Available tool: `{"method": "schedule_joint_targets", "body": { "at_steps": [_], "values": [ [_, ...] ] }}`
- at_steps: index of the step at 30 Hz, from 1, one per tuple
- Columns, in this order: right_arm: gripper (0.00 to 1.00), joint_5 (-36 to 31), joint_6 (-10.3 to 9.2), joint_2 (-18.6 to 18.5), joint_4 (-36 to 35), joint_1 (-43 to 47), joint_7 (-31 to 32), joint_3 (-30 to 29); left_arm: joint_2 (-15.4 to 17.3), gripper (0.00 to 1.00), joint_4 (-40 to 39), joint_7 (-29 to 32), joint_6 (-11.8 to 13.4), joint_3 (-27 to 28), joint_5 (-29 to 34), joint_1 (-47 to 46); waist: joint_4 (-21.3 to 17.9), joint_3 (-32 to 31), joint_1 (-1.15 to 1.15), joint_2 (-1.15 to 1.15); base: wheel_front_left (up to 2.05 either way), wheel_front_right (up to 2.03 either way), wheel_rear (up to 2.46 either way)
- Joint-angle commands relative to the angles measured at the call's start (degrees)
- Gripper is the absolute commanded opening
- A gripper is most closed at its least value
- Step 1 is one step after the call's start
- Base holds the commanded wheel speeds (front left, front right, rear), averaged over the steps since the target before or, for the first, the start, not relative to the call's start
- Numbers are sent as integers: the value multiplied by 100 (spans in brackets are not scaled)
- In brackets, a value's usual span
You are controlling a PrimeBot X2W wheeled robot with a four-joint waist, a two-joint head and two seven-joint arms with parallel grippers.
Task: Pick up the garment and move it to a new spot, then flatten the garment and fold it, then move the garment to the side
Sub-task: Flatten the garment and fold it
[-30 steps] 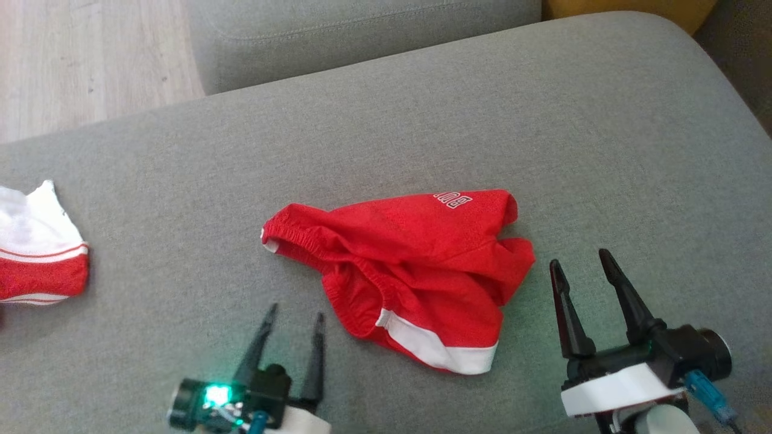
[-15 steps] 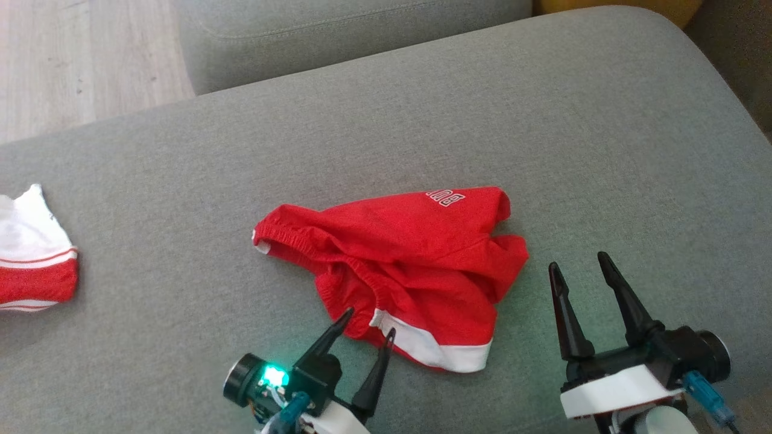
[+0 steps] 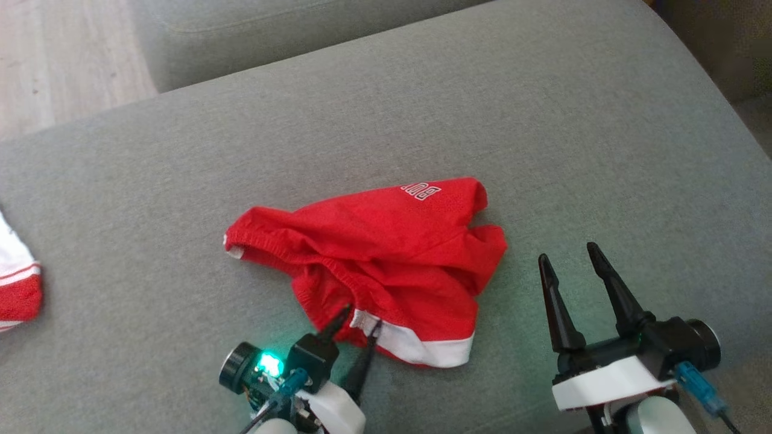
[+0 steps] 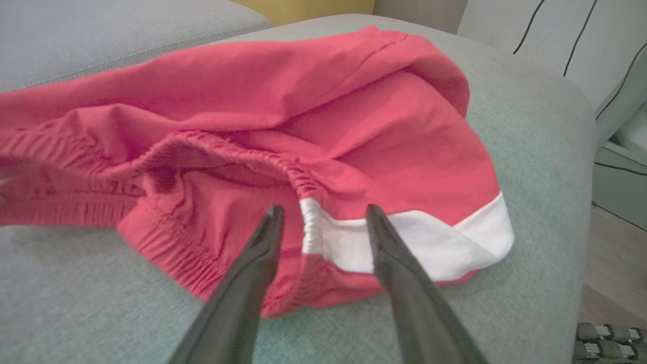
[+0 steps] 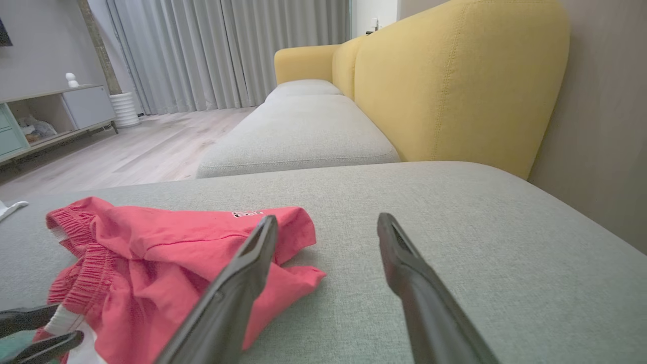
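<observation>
Cloth (image 3: 15, 283) cut off at left. My left gripper (image 3: 362, 316) has advanced, its two prongs apart astride the shorts (image 3: 386, 253); right gripper (image 3: 567, 252) spread, empty.

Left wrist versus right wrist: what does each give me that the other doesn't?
Left wrist: the left gripper open astride the gathered end of the white band. Right wrist: the open right gripper, the small print on the fabric, a yellow sofa back, curtains. Both: the red shorts crumpled on the grey cushion, with the left gripper at their edge.
</observation>
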Motion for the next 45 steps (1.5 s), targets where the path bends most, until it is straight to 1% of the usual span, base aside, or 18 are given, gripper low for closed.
{"method": "schedule_joint_targets", "body": {
  "at_steps": [1, 2, 4, 6, 9, 12, 15, 18, 21, 23, 25, 27, 30, 33, 36, 38, 40, 45],
  "values": [
    [100, 30, 44, -32, -175, -174, -32, 127, 41, 8, -128, -9, 31, 191, -18, -233, -57, 37, 0, 0, 0, 0, 0],
    [100, 32, 44, -32, -172, -178, -32, 121, 50, 0, -102, 10, 37, 196, -26, -244, -89, 46, 0, 0, 0, 0, 0],
    [100, 38, 44, -32, -167, -174, -32, 120, 42, 0, -104, 28, -24, 199, -108, -249, -146, 41, 0, 0, 0, 0, 0],
    [100, 51, 44, -32, -157, -155, -32, 112, -5, 0, -204, 37, -178, 186, -276, -250, -204, -1, 0, 0, 0, 0, 0],
    [100, 75, 44, -32, -128, -96, -32, 96, -149, 0, -566, 103, -436, 106, -642, -401, -285, -129, 0, 0, 0, 0, 0],
    [100, 86, 44, -32, -127, -61, -32, 133, -282, 0, -1003, 350, -602, -48, -1149, -818, -420, -274, 0, 0, 0, 0, 0],
    [100, 117, 44, -32, -153, -77, -32, 194, -323, 0, -1311, 674, -668, -208, -1509, -1529, -631, -409, 0, 0, 0, 0, 0],
    [100, 141, 44, -32, -196, -41, -32, 218, -333, 0, -1455, 912, -687, -200, -1790, -2308, -799, -553, 0, 0, 0, 0, 0],
    [100, 134, 44, -32, -207, 50, -32, 249, -287, 0, -1458, 1055, -690, 75, -2036, -2899, -885, -676, 0, 0, 0, 0, 0],
    [100, 146, 44, -32, -218, 100, -32, 273, -149, 0, -1386, 1138, -675, 289, -2121, -3087, -897, -731, 0, 0, 0, 0, 0],
    [100, 164, 44, -32, -232, 134, -32, 277, 68, 0, -1292, 1213, -622, 440, -2134, -3087, -858, -747, 0, 0, 0, 0, 0],
    [100, 197, 44, -32, -230, 160, -32, 265, 271, 0, -1187, 1274, -579, 548, -2201, -2894, -772, -725, 0, 0, 0, 0, 0],
    [100, 273, 44, -32, -221, 154, -32, 239, 542, 0, -987, 1356, -546, 585, -2269, -2462, -545, -585, 0, 0, 0, 0, 0],
    [100, 312, 44, -32, -170, 85, -32, 276, 724, 0, -762, 1250, -508, 607, -2242, -2162, -285, -383, 0, 0, 0, 0, 0],
    [100, 322, 44, -32, -23, -42, -32, 262, 803, 0, -580, 1088, -535, 602, -2231, -2080, -42, -168, 0, 0, 0, 0, 0],
    [100, 373, 44, -32, 57, -163, -32, 130, 873, 0, -477, 951, -547, 594, -2146, -2128, 73, -52, 0, 0, 0, 0, 0],
    [100, 579, 44, -32, 237, -259, -32, -42, 894, 0, -380, 857, -554, 607, -2114, -2215, 186, 57, 0, 0, 0, 0, 0],
    [100, 831, 44, -32, 763, -613, -32, -217, 1038, 0, -88, 721, -577, 585, -1970, -2459, 334, 225, 0, 0, 0, 0, 0]
  ]
}}
